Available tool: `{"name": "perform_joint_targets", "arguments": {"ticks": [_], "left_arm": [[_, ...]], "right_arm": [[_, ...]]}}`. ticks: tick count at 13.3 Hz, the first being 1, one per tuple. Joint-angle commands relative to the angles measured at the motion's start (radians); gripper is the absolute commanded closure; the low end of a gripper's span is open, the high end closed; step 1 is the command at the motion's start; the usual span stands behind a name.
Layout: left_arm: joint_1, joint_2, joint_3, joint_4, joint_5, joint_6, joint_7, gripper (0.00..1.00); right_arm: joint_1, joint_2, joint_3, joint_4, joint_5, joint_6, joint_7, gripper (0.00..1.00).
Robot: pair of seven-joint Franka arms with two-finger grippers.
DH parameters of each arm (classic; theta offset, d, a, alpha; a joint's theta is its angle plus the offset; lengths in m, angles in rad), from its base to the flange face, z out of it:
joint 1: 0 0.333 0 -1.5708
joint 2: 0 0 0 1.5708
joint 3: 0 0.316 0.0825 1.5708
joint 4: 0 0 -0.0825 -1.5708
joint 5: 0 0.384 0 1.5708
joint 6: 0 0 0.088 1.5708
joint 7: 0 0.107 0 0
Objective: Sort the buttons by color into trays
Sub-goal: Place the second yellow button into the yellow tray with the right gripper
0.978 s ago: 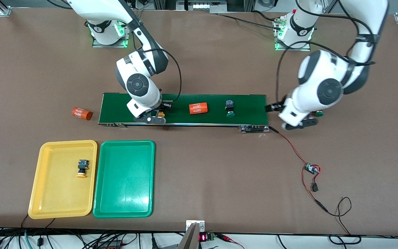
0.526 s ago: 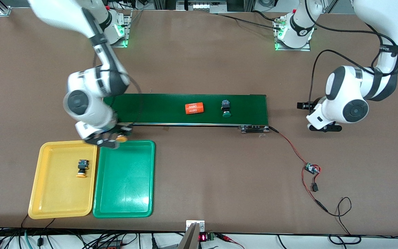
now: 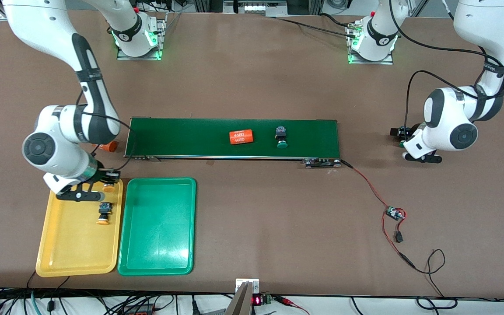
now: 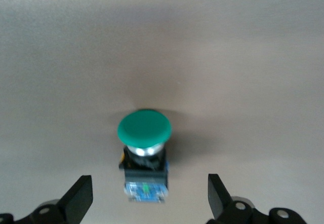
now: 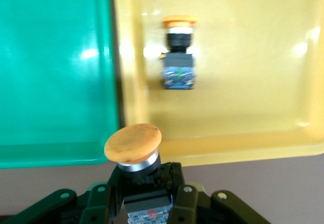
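My right gripper (image 3: 89, 191) is shut on a yellow-capped button (image 5: 132, 143) and holds it over the yellow tray (image 3: 59, 258), at its edge farthest from the front camera. A second yellow-capped button (image 3: 103, 213) lies in that tray and also shows in the right wrist view (image 5: 178, 67). The green tray (image 3: 155, 245) beside it holds nothing. A green-capped button (image 3: 281, 138) lies on the conveyor belt (image 3: 182, 133). My left gripper (image 4: 149, 191) is open and hangs low over another green-capped button (image 4: 145, 138), which lies on the table off the belt's end.
An orange numbered cylinder (image 3: 240, 137) lies on the belt beside the green button. Another orange cylinder (image 3: 111, 147) lies off the belt's other end, partly hidden by my right arm. A red-and-black wire with a small circuit board (image 3: 394, 213) runs from the belt toward the front camera.
My right gripper carried the yellow-capped button from the belt to over the yellow tray. My left arm moved away from the belt's end. The cylinder and green button on the belt shifted toward the right arm's end.
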Motion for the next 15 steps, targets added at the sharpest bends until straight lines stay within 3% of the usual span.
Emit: {"name": "perform_joint_targets", "arguments": {"ticks": [1, 3, 6, 8, 11, 13, 14, 15], "left_arm": [[-0.006, -0.013, 0.008, -0.075, 0.016, 0.105, 0.019, 0.04], [-0.002, -0.010, 0.011, -0.076, 0.016, 0.099, 0.067, 0.56], [0.004, -0.017, 0.015, -0.070, 0.016, 0.088, 0.079, 0.79], [0.001, -0.042, 0.014, -0.029, 0.007, -0.011, 0.077, 0.89], [-0.017, -0.051, -0.014, 0.150, -0.022, -0.302, 0.076, 0.89], [-0.019, -0.050, -0.078, 0.253, -0.051, -0.419, 0.085, 0.90], [-0.019, -0.050, -0.133, 0.290, -0.053, -0.443, 0.077, 0.90], [-0.019, -0.050, -0.191, 0.321, -0.064, -0.446, 0.073, 0.90]], "right_arm": [[-0.072, 0.059, 0.004, 0.089, -0.010, -0.004, -0.149, 0.99], [-0.110, 0.104, 0.004, 0.117, -0.007, 0.011, -0.246, 0.99], [-0.158, 0.156, 0.006, 0.138, -0.001, 0.112, -0.328, 0.99], [-0.178, 0.199, 0.010, 0.186, 0.006, 0.117, -0.369, 0.99], [-0.188, 0.259, 0.013, 0.198, 0.084, 0.188, -0.445, 0.99], [-0.196, 0.278, 0.013, 0.198, 0.129, 0.216, -0.521, 0.98], [-0.199, 0.284, 0.013, 0.198, 0.157, 0.221, -0.541, 0.92], [-0.196, 0.285, 0.013, 0.198, 0.163, 0.221, -0.532, 0.66]]}}
